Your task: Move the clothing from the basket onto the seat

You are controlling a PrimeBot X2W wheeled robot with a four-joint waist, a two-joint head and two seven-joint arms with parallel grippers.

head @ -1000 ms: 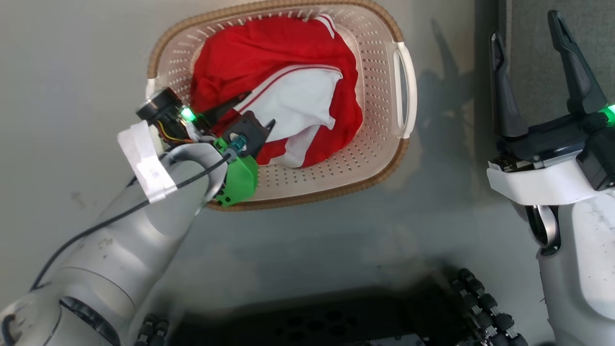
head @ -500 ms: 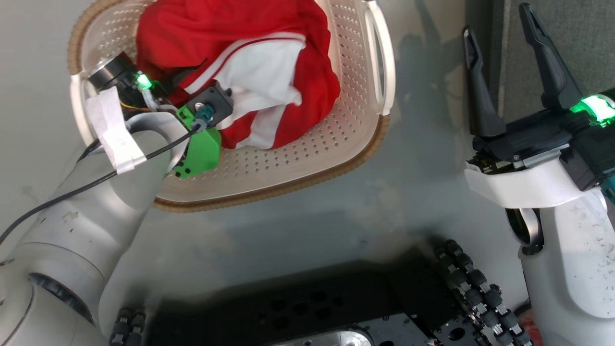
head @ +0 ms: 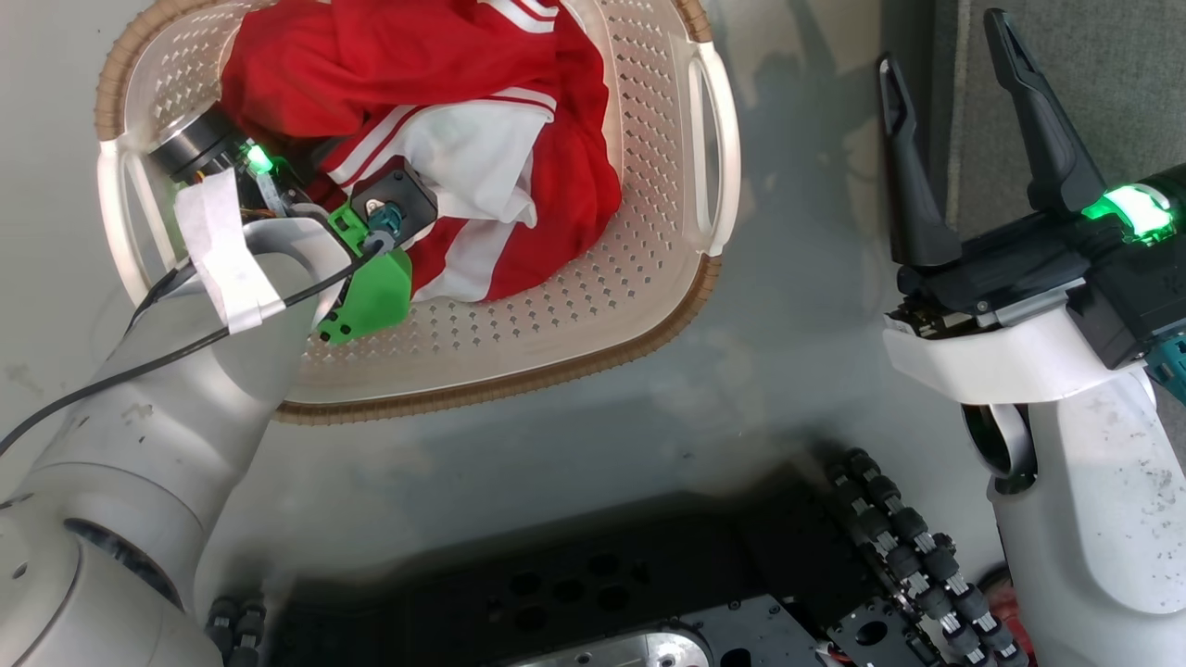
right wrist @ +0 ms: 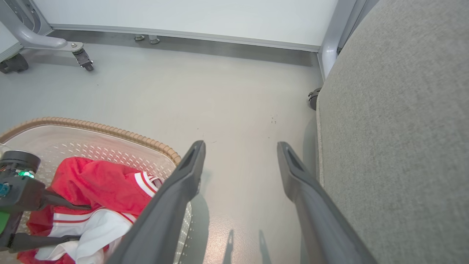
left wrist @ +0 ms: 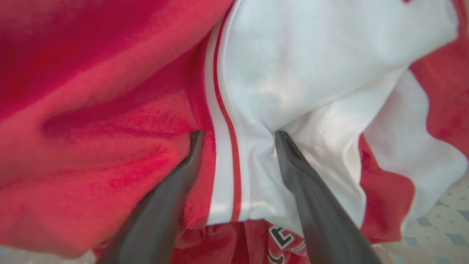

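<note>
Left wrist view: left gripper (left wrist: 239,135) is pushed into the soft red sports jersey with white panels (left wrist: 311,66). Jaws parted, straddling the red-and-white striped seam, clenched on nothing yet. Risk: closing here pinches only a thin fold, which slips out on the lift.

Head view: jersey bunched inside the small cream-white perforated plastic basket with brown woven-look rim (head: 519,382), on the grey floor (head: 649,463). Basket looks light, so a snagged hem could drag or tip it. Right gripper (head: 942,42) has jaws released, empty, near the large grey fabric seat cushion (head: 1112,74).

Right wrist view: seat beside basket, floor between. Trailing cloth may sweep the floor or foul the right arm.
</note>
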